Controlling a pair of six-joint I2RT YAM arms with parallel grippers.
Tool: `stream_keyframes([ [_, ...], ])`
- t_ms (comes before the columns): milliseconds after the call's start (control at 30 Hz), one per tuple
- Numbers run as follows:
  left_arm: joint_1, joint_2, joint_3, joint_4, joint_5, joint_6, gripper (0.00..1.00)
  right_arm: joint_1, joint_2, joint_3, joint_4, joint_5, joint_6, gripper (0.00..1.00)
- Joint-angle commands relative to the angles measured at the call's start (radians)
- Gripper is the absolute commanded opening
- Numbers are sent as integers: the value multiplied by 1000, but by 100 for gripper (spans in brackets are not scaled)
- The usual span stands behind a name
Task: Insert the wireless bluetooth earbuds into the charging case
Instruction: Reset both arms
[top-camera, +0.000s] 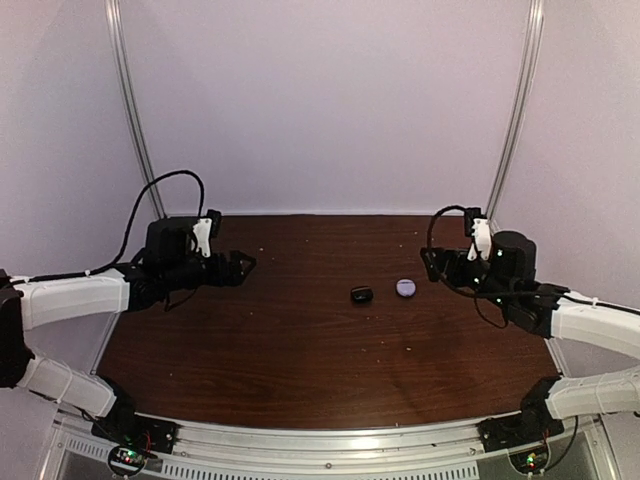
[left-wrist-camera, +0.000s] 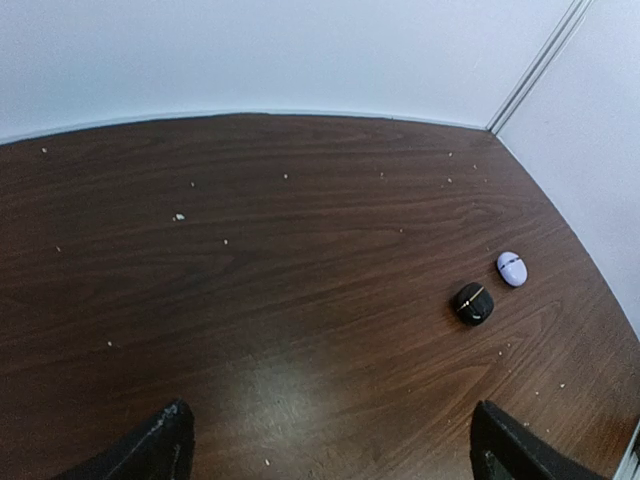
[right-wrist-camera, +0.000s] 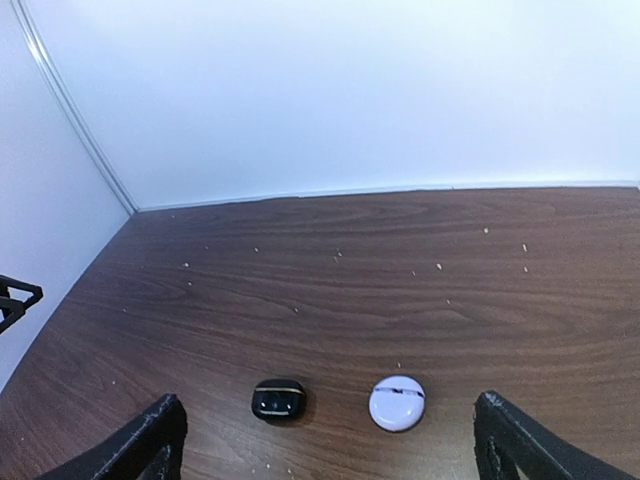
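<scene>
A small black charging case (top-camera: 361, 295) and a small pale lavender charging case (top-camera: 405, 287) lie side by side on the dark wooden table (top-camera: 300, 350), right of centre, both closed. No earbuds show in any view. My right gripper (top-camera: 432, 262) is open and empty, hovering just right of and behind the lavender case. In the right wrist view both cases, black (right-wrist-camera: 278, 401) and lavender (right-wrist-camera: 397, 403), lie ahead between the spread fingers (right-wrist-camera: 150, 445). My left gripper (top-camera: 240, 265) is open and empty at the left, far from the cases. The left wrist view shows the black case (left-wrist-camera: 472, 302) and the lavender case (left-wrist-camera: 511, 268) at the right.
White walls with metal corner rails (top-camera: 135, 120) enclose the table on three sides. Small pale crumbs (left-wrist-camera: 178, 216) dot the wood. An aluminium rail (top-camera: 330, 445) runs along the near edge, between the arm bases.
</scene>
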Motion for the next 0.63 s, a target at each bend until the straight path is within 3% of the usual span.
stream_keyframes([
  [0,1,-14,-80,103,35,-59,97,-4,-37,-100,48,51,52,100],
  [267,1,-22,-202,183,11,-80,98,-5,-19,-196,132,45,72,100],
  [600,2,-18,-185,166,-17,-77,98,-5,17,-204,181,43,56,100],
])
